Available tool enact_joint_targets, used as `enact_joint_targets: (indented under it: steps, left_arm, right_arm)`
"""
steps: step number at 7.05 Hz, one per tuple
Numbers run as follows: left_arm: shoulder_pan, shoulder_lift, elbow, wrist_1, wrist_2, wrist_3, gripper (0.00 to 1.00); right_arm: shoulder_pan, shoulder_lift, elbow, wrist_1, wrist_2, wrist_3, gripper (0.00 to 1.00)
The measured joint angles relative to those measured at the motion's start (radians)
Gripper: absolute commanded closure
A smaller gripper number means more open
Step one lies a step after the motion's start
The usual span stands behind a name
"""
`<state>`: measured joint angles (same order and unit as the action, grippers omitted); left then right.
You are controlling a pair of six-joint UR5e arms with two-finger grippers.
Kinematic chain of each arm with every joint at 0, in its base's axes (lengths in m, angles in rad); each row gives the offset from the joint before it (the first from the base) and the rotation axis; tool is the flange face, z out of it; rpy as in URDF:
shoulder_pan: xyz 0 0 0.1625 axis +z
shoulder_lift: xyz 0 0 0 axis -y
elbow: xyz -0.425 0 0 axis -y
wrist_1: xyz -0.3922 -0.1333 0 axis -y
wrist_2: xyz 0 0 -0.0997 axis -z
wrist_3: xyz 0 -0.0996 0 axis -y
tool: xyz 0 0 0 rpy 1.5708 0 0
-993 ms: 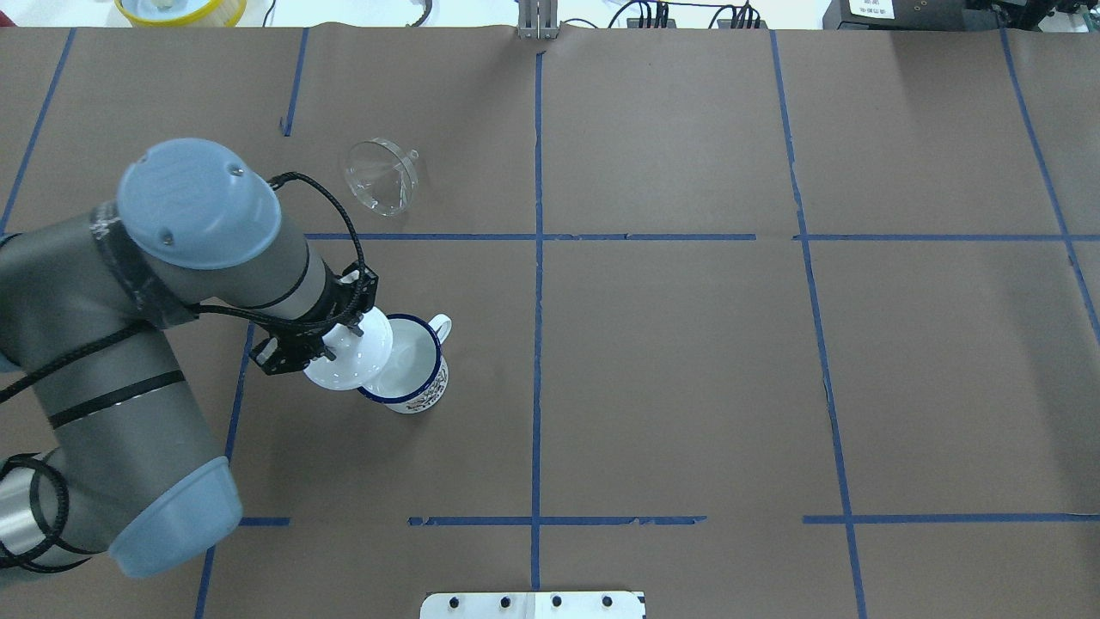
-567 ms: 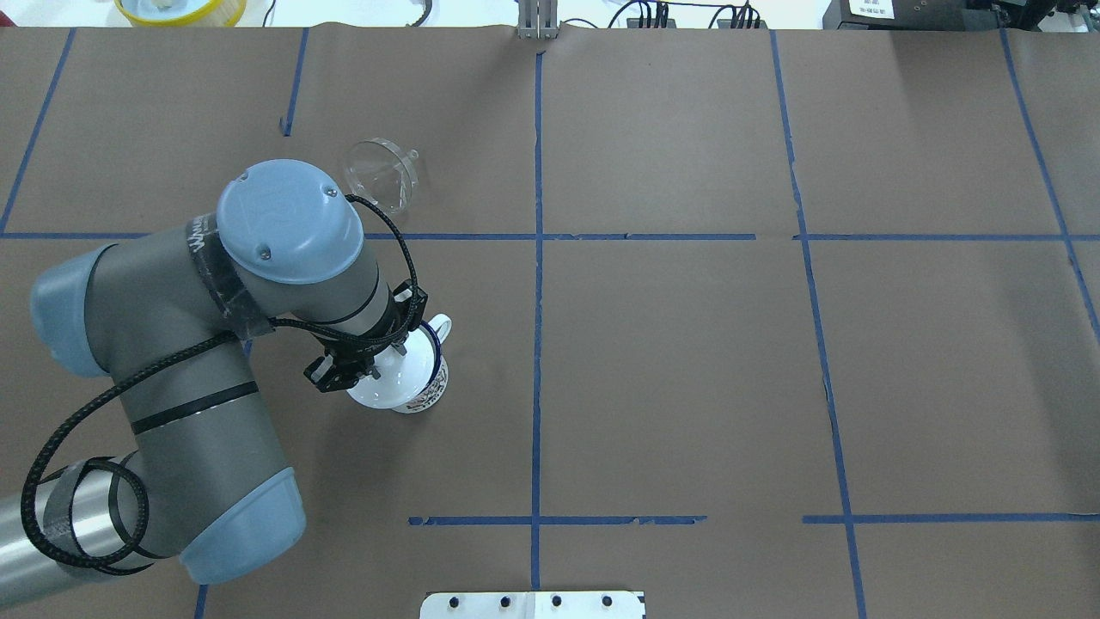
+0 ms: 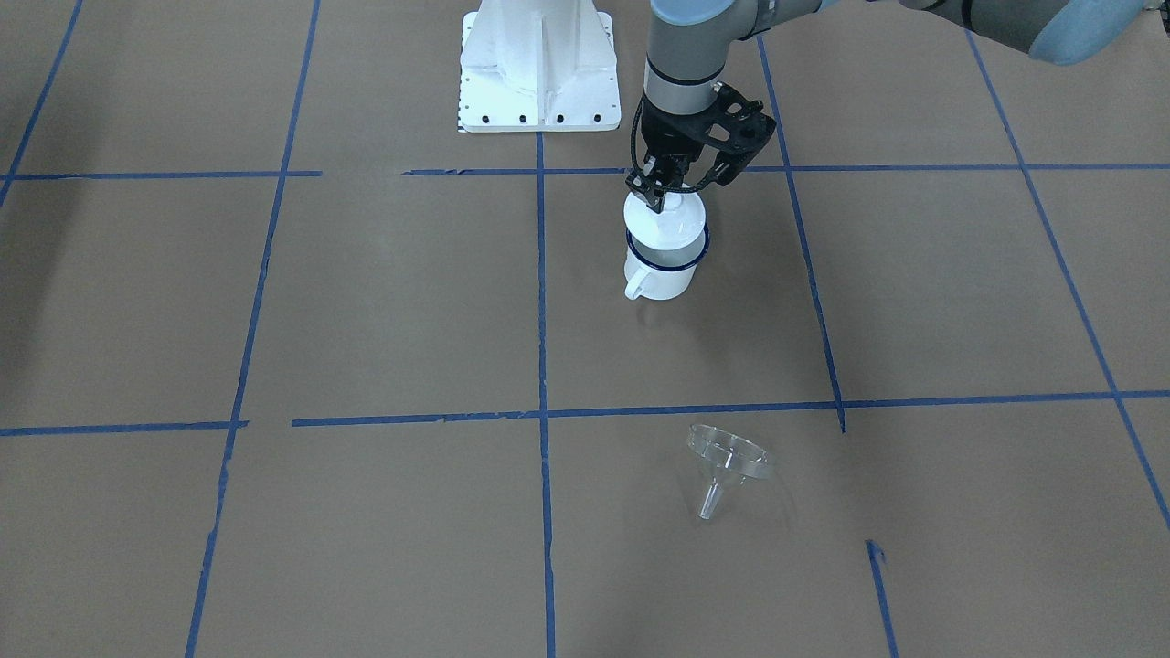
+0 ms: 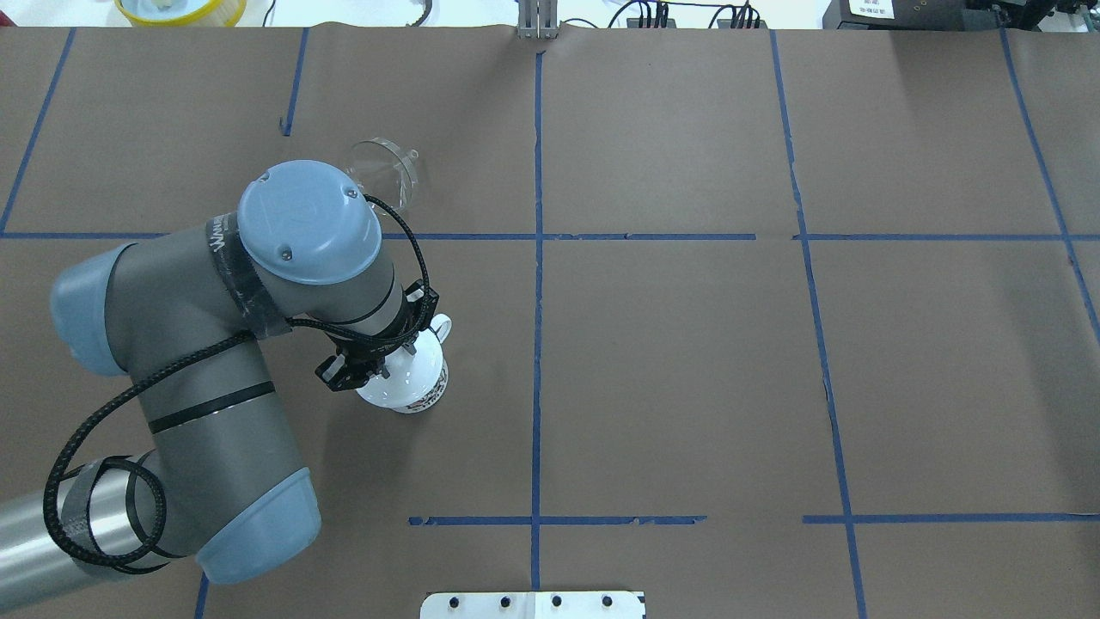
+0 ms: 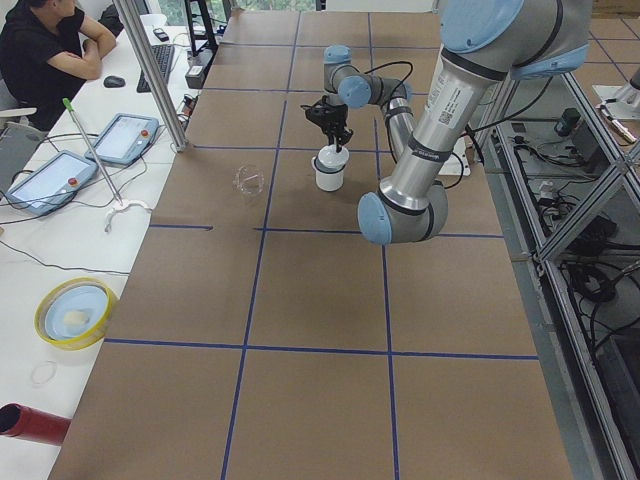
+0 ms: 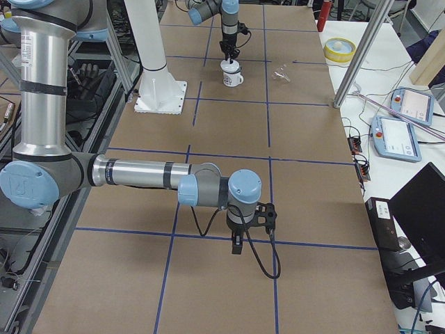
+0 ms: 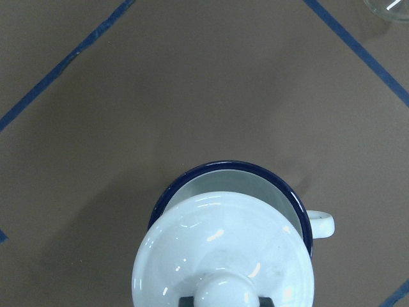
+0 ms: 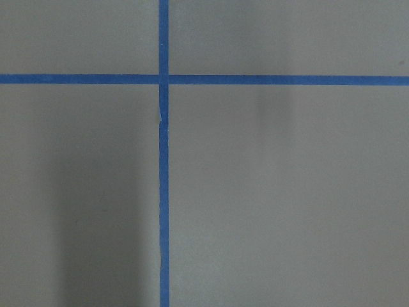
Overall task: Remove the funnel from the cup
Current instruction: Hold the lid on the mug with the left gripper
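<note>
The cup (image 3: 665,272), a white mug with a dark blue rim, stands on the brown table, and also shows in the overhead view (image 4: 430,394). My left gripper (image 3: 665,190) is shut on the knob of a round white lid (image 7: 223,252) and holds it just over the cup (image 7: 225,167), covering most of the opening. The clear funnel (image 3: 728,461) lies on its side on the table, apart from the cup, and also shows in the overhead view (image 4: 384,172). My right gripper (image 6: 237,245) hangs over bare table far from them; it is open.
The white robot base plate (image 3: 535,82) sits behind the cup. A yellow bowl (image 4: 180,9) is at the far left edge. A metal pole (image 5: 152,75), tablets and a seated operator (image 5: 45,45) are beyond the table's far side.
My left arm has moved right with the lid, from partly over the cup to over most of its opening. The funnel has not moved.
</note>
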<state>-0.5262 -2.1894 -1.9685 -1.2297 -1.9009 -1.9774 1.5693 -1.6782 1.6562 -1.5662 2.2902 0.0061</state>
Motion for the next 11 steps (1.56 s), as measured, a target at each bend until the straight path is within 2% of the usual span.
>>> enact_joint_targets:
  steps: [11]
  left_arm:
    - [-0.001,0.001,0.018,-0.007,0.031,0.026,1.00]
  right_arm:
    - [0.000,0.000,0.000,0.000,0.000,0.000,0.00]
